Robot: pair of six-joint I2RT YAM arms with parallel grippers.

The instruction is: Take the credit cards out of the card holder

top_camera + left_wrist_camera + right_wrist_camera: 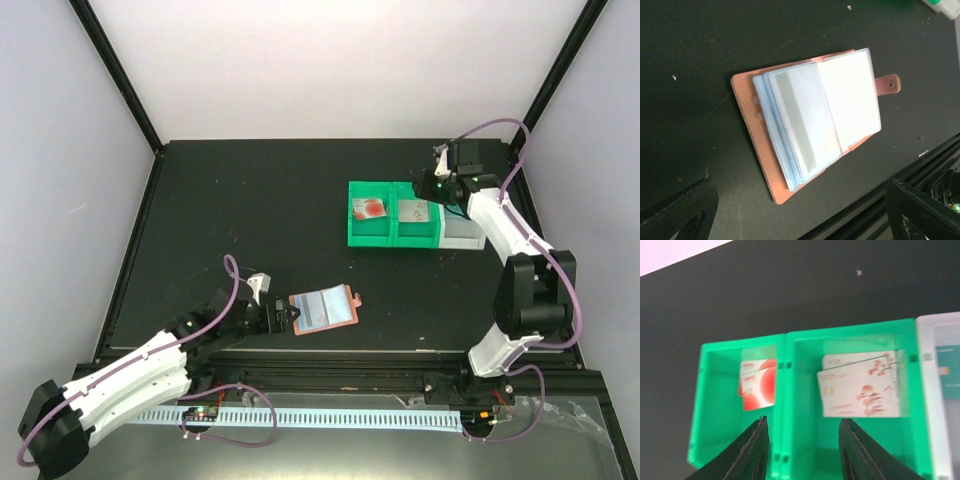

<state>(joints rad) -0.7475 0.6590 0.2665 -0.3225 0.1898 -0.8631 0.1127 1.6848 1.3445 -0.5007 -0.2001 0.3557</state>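
Observation:
The salmon-pink card holder [322, 310] [810, 125] lies open on the black table, its pale blue pockets up and its snap tab [890, 84] pointing right. My left gripper [272, 316] [800, 192] hovers just left of it, open, its fingers [680, 210] well apart with nothing between them. My right gripper [438, 185] [802, 440] hangs open and empty over the green bins. Two whitish credit cards with reddish marks [860, 387] [415, 210] lie in the middle bin. Two red-and-white cards [758, 385] [368, 208] lie in the left bin.
Two green bins [392, 238] [790, 405] and a white bin [462, 235] [927, 405] stand in a row at the back right. A teal card [947, 375] lies in the white bin. A metal rail [920, 165] runs along the table's near edge.

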